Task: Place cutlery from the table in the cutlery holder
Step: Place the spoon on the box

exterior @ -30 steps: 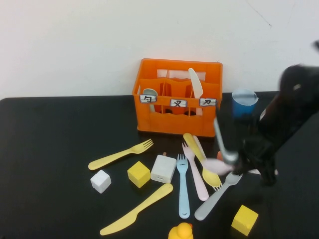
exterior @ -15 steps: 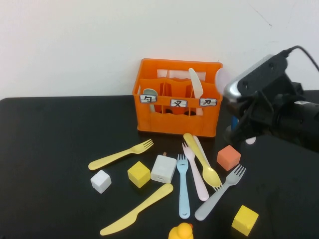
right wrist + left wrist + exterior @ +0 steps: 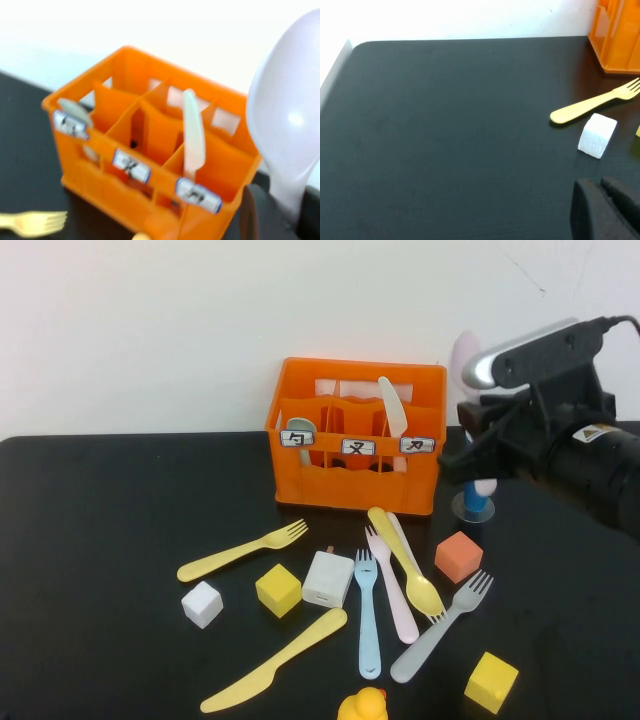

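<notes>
Our left gripper (image 3: 602, 210) hangs over bare table (image 3: 445, 125) far left — its fingers are closed and empty. The cutlery holder (image 3: 355, 435) stands center-far; cutlery lies near it. Right of the holder, our right gripper (image 3: 480, 465) is raised — clamped on a pale spoon (image 3: 287, 125).

I see 3 small white labels (image 3: 358, 447) on the front of the orange cutlery holder (image 3: 355, 480), each with 1 black character. I can't read any of them for sure: the middle one looks like "又", the left and right ones are just angular strokes. In the right wrist view the same 3 labels show on the crate front, too blurred to read. On the right arm (image 3: 590, 455) there's a small yellow warning sticker (image 3: 583, 434), its print too small to read. No other text, brands or numbers that I can read.
</notes>
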You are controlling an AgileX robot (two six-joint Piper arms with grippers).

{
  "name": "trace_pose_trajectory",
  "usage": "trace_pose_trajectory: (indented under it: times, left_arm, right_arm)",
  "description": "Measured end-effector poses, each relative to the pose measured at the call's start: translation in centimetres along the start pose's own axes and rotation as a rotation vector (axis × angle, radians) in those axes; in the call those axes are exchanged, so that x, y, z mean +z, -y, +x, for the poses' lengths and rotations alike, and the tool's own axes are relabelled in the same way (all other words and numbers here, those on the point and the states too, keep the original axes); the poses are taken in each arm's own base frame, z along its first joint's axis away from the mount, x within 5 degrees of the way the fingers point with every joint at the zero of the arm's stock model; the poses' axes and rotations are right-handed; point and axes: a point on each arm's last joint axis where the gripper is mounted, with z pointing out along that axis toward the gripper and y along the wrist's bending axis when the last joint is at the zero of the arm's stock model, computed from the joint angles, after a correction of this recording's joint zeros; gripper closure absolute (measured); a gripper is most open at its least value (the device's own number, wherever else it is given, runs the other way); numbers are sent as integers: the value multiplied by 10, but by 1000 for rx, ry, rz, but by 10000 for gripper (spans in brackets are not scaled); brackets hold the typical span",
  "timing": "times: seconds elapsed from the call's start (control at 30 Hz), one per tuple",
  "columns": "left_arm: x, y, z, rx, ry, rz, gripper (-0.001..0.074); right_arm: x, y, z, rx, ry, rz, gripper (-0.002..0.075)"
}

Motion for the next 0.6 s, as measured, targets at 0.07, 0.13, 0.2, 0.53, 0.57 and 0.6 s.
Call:
trace_pose_trajectory:
  times: [0.07, 0.13, 0.2, 0.53, 0.57, 0.6]
  left_arm:
    - [0, 0, 0, 0, 0, 0, 736]
    - [0, 0, 0, 0, 0, 0, 736]
    - [0, 0, 0, 0, 0, 0, 736]
    - [0, 0, 0, 0, 0, 0, 736]
    - [0, 0, 0, 0, 0, 0, 736]
    - [0, 0, 0, 0, 0, 0, 736]
  right_arm:
    - [0, 0, -4, 0, 39, 3, 599]
    - [0, -2, -8, -5, 94, -16, 599]
    - [0, -4, -15, 30, 172, -42, 599]
    - [22, -16, -20, 47, 492, -111, 599]
    - [25, -16, -20, 49, 502, -112, 599]
    - [31, -17, -19, 49, 507, -111, 599]
